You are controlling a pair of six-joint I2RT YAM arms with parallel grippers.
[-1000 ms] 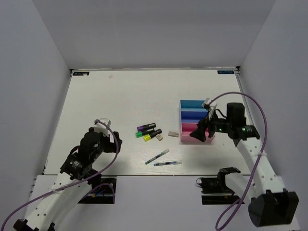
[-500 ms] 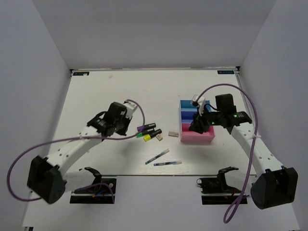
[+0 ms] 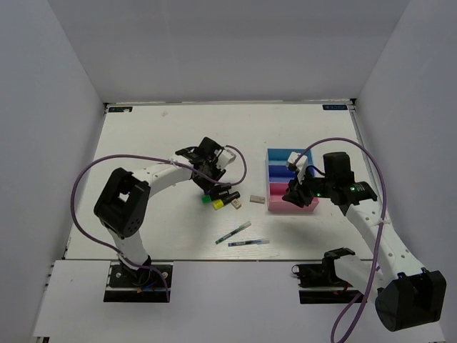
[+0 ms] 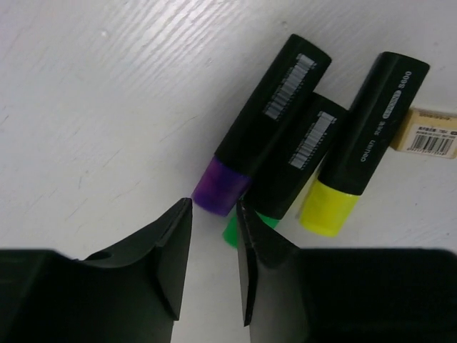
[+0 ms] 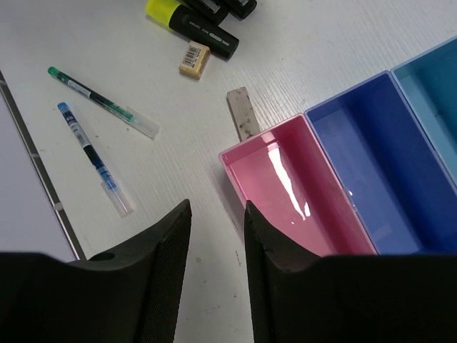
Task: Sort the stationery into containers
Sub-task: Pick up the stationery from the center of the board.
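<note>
Three black highlighters lie side by side: purple (image 4: 264, 136), green (image 4: 303, 161) and yellow (image 4: 364, 143), caps toward my left gripper (image 4: 213, 207). It stands open just short of the purple cap with nothing between its fingers. One pale eraser (image 4: 428, 133) lies beside the yellow highlighter, and a greyish eraser (image 5: 243, 121) lies by the pink bin (image 5: 285, 193). The green pen (image 5: 100, 102) and the blue pen (image 5: 94, 157) lie nearer the front. My right gripper (image 5: 216, 206) hangs open over the table at the pink bin's near corner. The darker blue bin (image 5: 371, 164) and the light blue bin (image 3: 285, 155) adjoin it.
White walls enclose the table (image 3: 143, 150) on three sides. The left arm (image 3: 164, 171) stretches across the middle of the table from the left. The table's front edge (image 5: 36, 164) runs close to the pens.
My left arm has swung from the near left across to the highlighters, its jaws narrowing. My right gripper has stayed at the pink bin, its jaws also narrower.
</note>
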